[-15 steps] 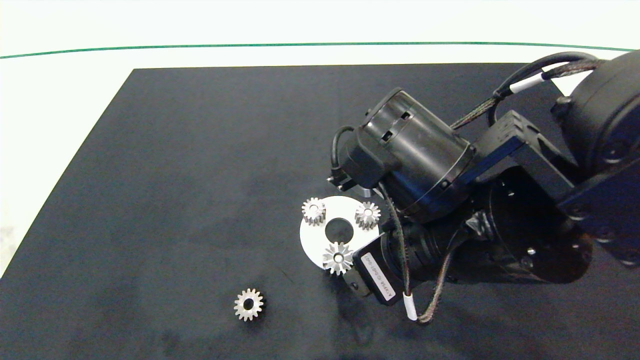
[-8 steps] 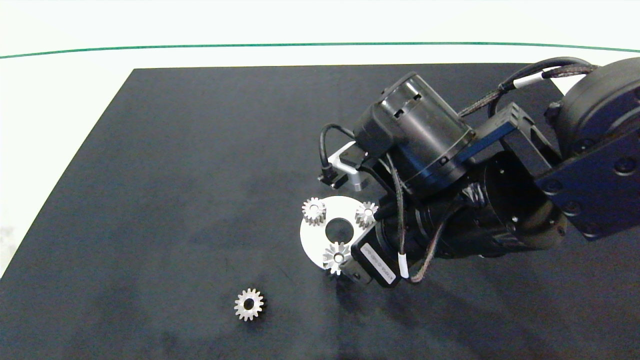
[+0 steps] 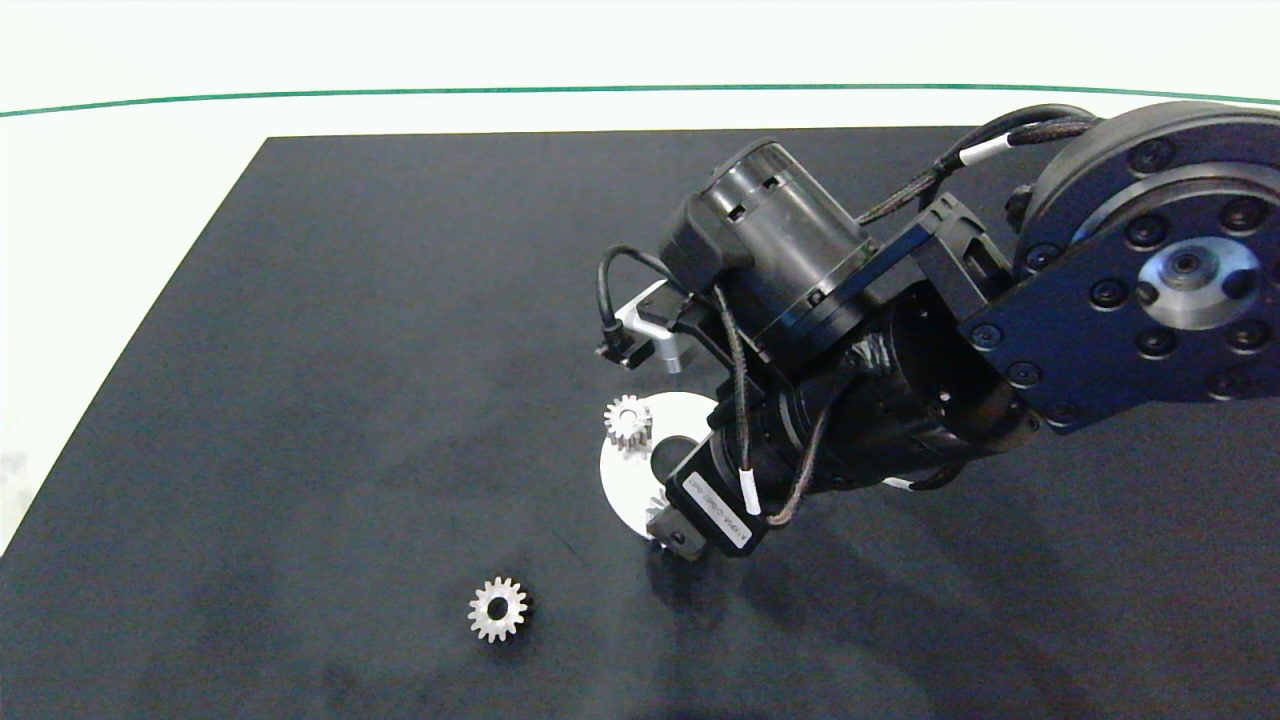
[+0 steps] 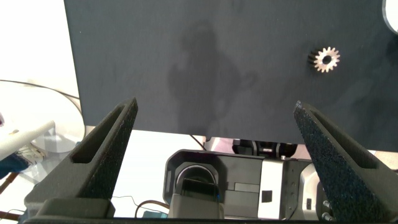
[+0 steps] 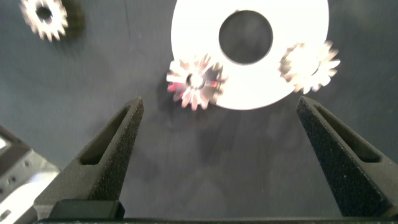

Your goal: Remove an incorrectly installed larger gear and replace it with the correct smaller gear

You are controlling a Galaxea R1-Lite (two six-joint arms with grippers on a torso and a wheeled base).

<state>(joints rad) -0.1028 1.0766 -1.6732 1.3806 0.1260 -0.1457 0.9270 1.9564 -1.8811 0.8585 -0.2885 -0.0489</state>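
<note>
**A:** What does the right arm (image 3: 900, 330) look like?

**B:** Black all over, built from stubby cylinders. The big round joint (image 3: 1150, 250) at the right edge has a flat plate with a ring of dark bolts around a silver hub.

**A:** Cables?

**B:** A braided cable (image 3: 960, 170) with a white band runs along the far side, and thinner wires with white sleeves loop past a white printed label (image 3: 715, 505). A small silver bracket (image 3: 650, 335) carries a black plug.

**A:** And the fingers?

**B:** On the right gripper (image 5: 217, 162), dark grey wedges with a grainy surface. The left gripper (image 4: 214, 155) has the same, with a black and white housing in the background beyond the table's edge.
</note>
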